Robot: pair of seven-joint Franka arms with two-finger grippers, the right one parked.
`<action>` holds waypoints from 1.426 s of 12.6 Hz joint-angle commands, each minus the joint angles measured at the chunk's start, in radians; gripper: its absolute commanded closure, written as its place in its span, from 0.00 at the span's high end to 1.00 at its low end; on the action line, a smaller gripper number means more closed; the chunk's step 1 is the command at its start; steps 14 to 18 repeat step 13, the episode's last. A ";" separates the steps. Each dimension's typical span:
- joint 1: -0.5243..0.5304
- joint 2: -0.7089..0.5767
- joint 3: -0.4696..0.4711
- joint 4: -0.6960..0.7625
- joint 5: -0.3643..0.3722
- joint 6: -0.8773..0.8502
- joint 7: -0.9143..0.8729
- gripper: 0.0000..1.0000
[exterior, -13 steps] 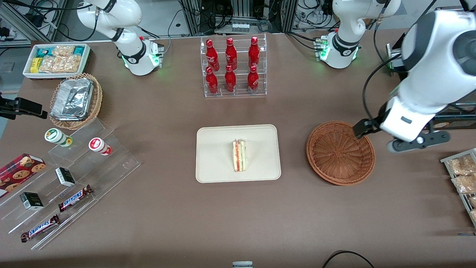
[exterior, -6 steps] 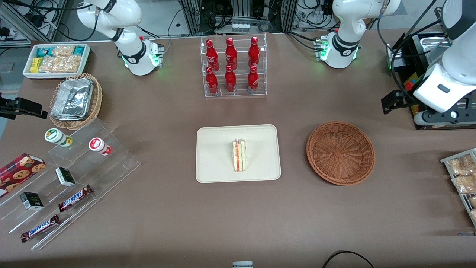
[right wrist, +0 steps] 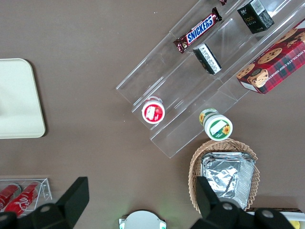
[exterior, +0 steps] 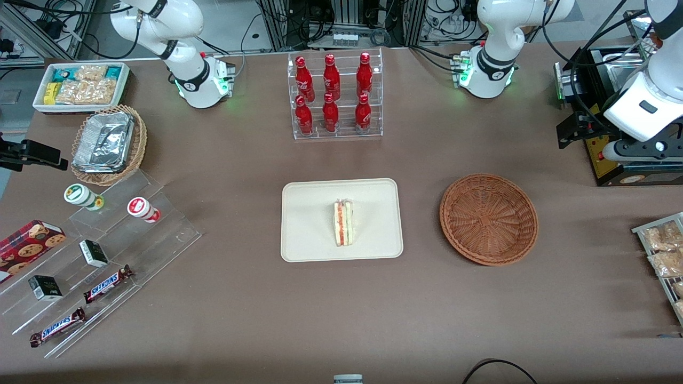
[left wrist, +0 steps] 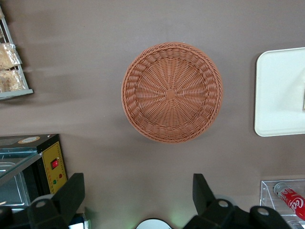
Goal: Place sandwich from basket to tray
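Since a second ago my tool (left wrist: 136, 200) has pulled away from the basket (exterior: 489, 218), fingers spread and empty; sandwich (exterior: 343, 223) rests on tray (exterior: 309, 213).

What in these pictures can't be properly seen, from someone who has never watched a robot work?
- Sandwich: plain on the tray in the front view; the left wrist view cuts it off at the picture's edge.
- Tray: only one end shows in either wrist view.
- Gripper: fingers spread and empty in its wrist view, high above the table beside the basket; the arm's own body partly hides them in the front view.
- Snack packets: cut off by the front view's edge.
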 commanded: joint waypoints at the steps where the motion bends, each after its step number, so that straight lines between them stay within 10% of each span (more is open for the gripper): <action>1: -0.029 -0.014 0.067 0.004 -0.032 0.008 0.035 1.00; 18: -0.021 0.052 0.075 0.070 -0.029 0.027 0.022 1.00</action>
